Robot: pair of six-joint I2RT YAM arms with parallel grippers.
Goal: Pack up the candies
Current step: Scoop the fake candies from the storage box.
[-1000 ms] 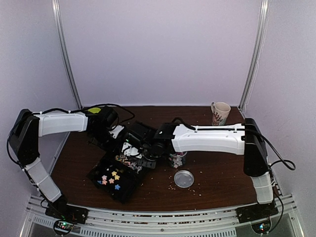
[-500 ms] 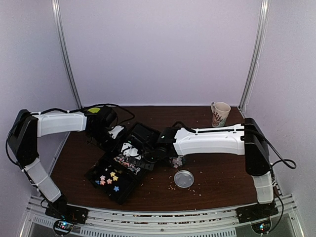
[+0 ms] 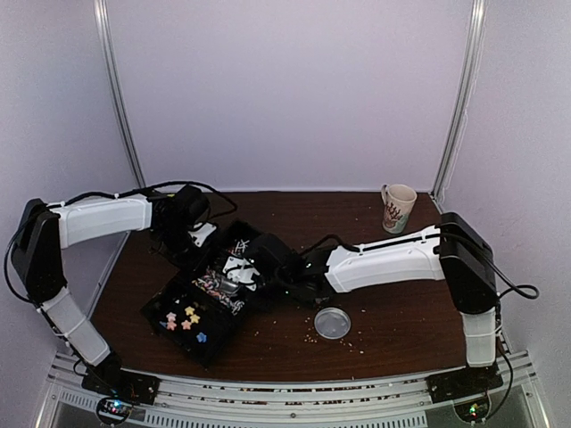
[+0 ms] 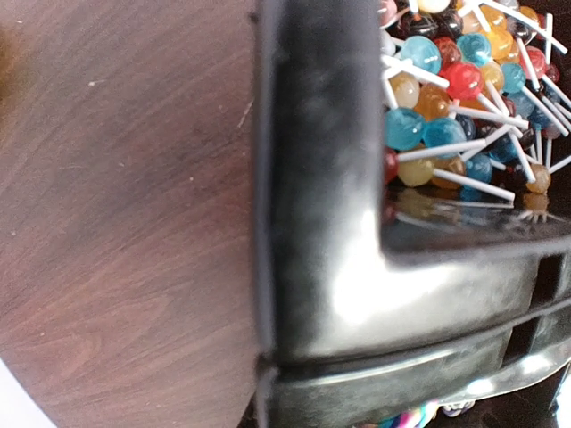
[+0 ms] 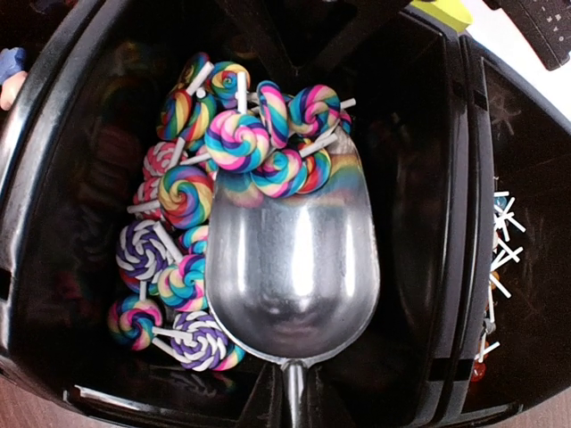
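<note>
Resting against swirl lollipops (image 5: 236,143): metal scoop (image 5: 290,259)

Brown table (image 3: 401,312), black tray (image 3: 219,337), mug (image 3: 398,205), lid (image 3: 332,322)

Tray (image 3: 219,337) left of centre on the bench (image 3: 401,308), dish (image 3: 333,322) just right of it, mug (image 3: 398,205) far behind.
Small sweets (image 3: 183,316) lie in the tray's nearest compartment. A scoop (image 5: 290,267) rests inside a farther one, swirl lollipops (image 5: 236,143) at its lip and beside it; ball lollipops (image 4: 446,98) fill what seems a neighbouring compartment. The mug stands at the back right corner.
</note>
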